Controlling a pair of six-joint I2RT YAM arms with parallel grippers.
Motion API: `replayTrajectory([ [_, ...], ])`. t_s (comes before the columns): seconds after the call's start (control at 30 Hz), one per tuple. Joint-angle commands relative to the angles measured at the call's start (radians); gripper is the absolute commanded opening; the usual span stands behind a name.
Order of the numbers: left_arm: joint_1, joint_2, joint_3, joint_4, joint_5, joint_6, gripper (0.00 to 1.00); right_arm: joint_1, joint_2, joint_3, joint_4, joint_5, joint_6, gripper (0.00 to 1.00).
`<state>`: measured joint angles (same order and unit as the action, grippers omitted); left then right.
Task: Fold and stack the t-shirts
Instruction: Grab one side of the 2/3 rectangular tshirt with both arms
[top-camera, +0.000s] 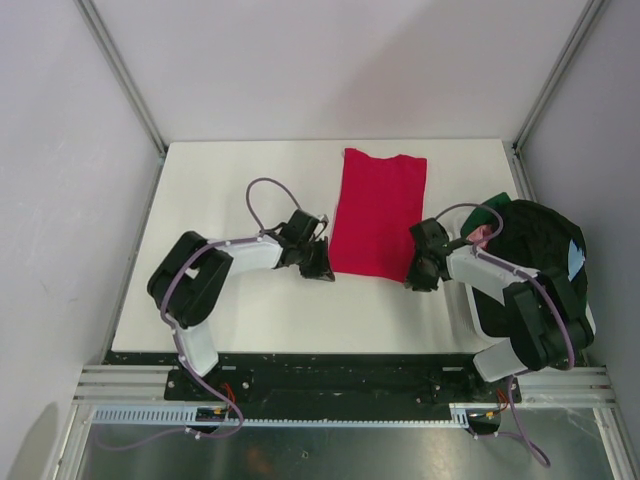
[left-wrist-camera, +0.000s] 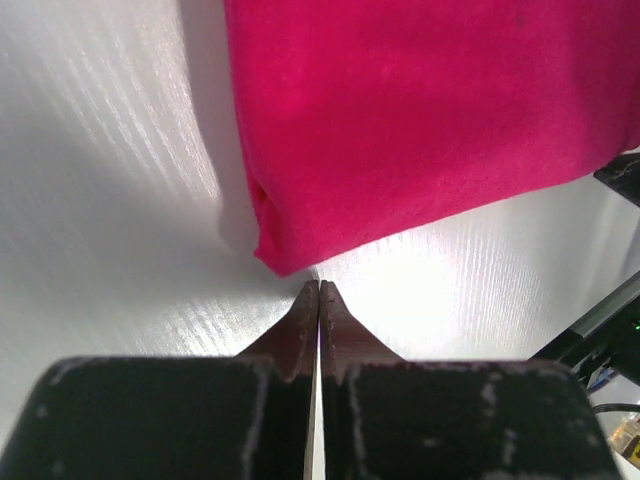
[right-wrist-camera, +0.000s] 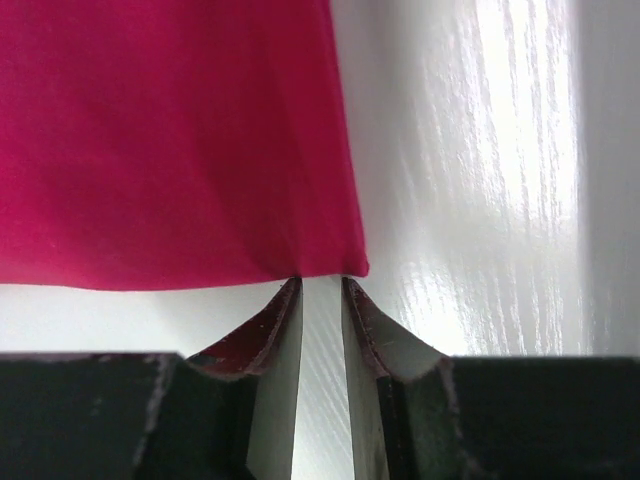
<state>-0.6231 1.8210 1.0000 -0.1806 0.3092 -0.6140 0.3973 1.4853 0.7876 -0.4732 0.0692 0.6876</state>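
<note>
Flat plain bright red cotton t-shirt (top-camera: 378, 215), already folded to a long narrow rectangle, lies mid-way across the white laminate table (top-camera: 230, 180). Its long axis runs away from the arm bases, neck end far and hem end near, tilted a little.

Left gripper (top-camera: 318, 265) sits low at the shirt's near-left corner (left-wrist-camera: 275, 262). In the left wrist view its fingertips (left-wrist-camera: 300, 325) are pressed together with nothing between them. The cloth corner lies just ahead and slightly left of the tips; can't tell if it touches.

Right gripper (top-camera: 416, 278) is at the near-right corner (right-wrist-camera: 355, 265). Its dark fingers (right-wrist-camera: 275, 320) stand narrowly apart, bare table shows in the gap, and no cloth is pinched. The hem edge is right at the tips, straight ahead.

So each arm has its own corner directly in front and neither is clearly nearer. The shirt stretches forward, away from both wrists.

My guess is the step in hand is taking both hem corners to fold the near end up along the long axis toward the far end. The left would have to open before it can bite; the right only needs to nudge forward and close.

The heap of other soft t-shirts (top-camera: 540, 235), mostly black with green, pink and light blue showing, sits at the right table edge beside the right arm, well apart from the red one. No folded stack is visible, so the task looks early.
</note>
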Motion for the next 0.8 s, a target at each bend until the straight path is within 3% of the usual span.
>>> replayTrajectory([
  [0.0,-0.001,-0.045,-0.053,0.034,-0.038,-0.011,0.00,-0.005,-0.067,-0.028,0.024,0.008,0.027,0.26],
  [0.3,0.004,-0.192,-0.053,0.033,-0.051,-0.030,0.12,-0.013,-0.173,-0.031,-0.029,0.043,0.038,0.28],
  [0.5,0.035,-0.129,0.030,0.034,-0.104,-0.034,0.23,-0.040,-0.167,-0.033,-0.024,0.059,0.037,0.32],
  [0.77,0.058,-0.077,0.056,0.034,-0.111,-0.039,0.26,-0.087,-0.123,-0.040,0.042,0.024,0.030,0.42],
])
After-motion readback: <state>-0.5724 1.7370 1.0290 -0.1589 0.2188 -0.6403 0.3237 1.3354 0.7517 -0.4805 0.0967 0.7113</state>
